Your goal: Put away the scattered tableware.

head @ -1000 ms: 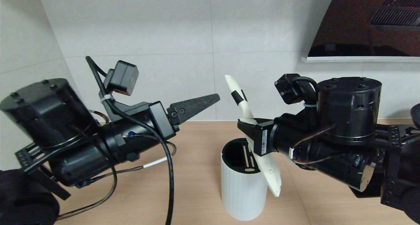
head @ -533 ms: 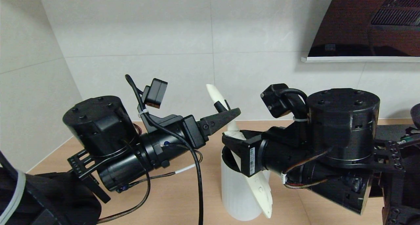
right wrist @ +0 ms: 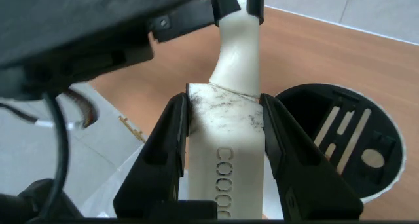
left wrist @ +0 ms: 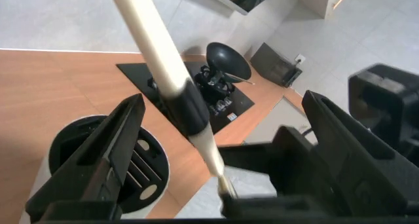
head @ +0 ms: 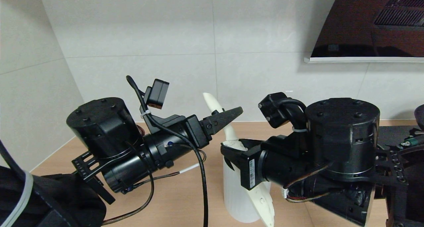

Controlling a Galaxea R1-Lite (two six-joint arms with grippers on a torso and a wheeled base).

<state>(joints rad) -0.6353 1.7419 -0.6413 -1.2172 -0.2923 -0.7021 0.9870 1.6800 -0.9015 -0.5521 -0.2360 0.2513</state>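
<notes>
There is one white utensil (head: 261,203), wearing a single black band on its handle, and one white ribbed holder (head: 237,190) topped by one black slotted lid. Two grippers are present, the left gripper (left wrist: 219,106) and the right gripper (right wrist: 224,126), each with two fingers. All of this sits over one wooden tabletop (head: 179,203), and the room adds one range hood (head: 371,25) on the wall, one black cooktop (left wrist: 242,103) set into the tabletop, and one dark pan (left wrist: 228,57) on that cooktop.
</notes>
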